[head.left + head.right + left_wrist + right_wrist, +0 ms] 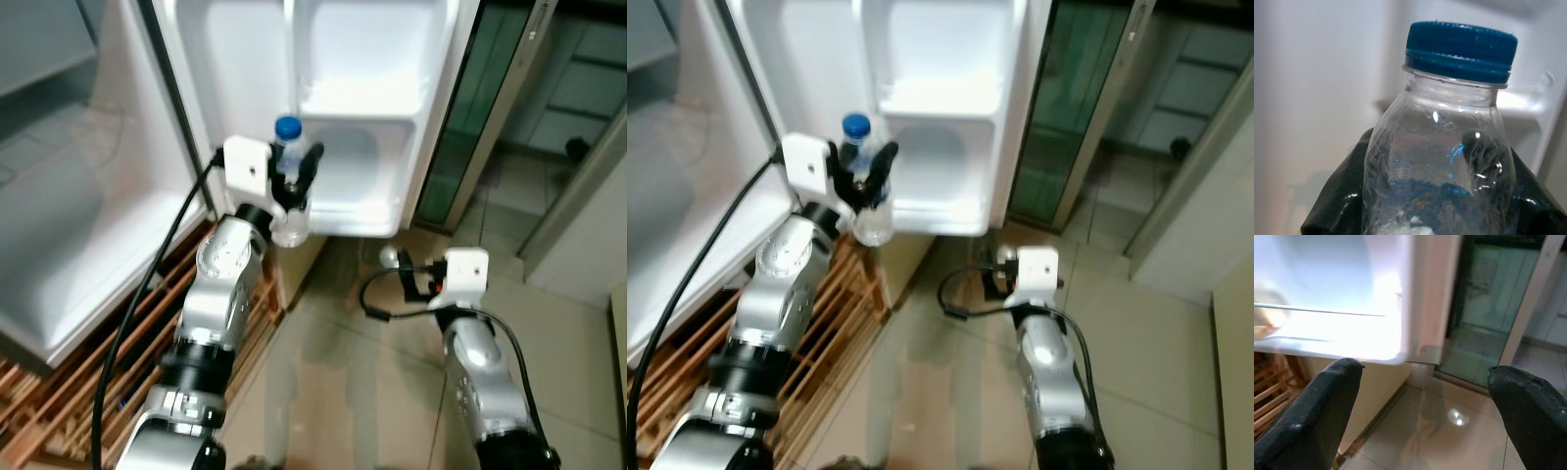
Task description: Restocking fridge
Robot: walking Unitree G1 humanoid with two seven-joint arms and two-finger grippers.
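Left gripper (294, 181) was clamped on a water bottle (289, 196) — clear plastic w/ a blue cap (288, 127), held upright, black fingers (1334, 205) pressed on both sides of the body approx. mid-height. Bottle was raised in front of the open fridge door (362, 108), just at the lower door shelf (358, 211), its base about level w/ the shelf's front wall; couldn't tell if it touched the shelf. Cap stood above the gripper's white camera block (247, 166). In the left wrist view the bottle looked see-through, blue cap (1462, 49) on top, white door liner behind.

Right gripper (416, 279) hung lower, out over the tiled floor (343, 372) near the bottom corner of the fridge door, holding nothing — its two black fingers (1320, 416) stood well apart in the right wrist view, w/ the door's lower edge and a green-tinted glass panel (1488, 308) beyond them.

Fridge interior (69, 206), white, was to the robot's left. Wooden slats (98, 362) lay on the floor below the fridge, under the left arm. A black cable (147, 294) ran along the left arm up to the camera block.
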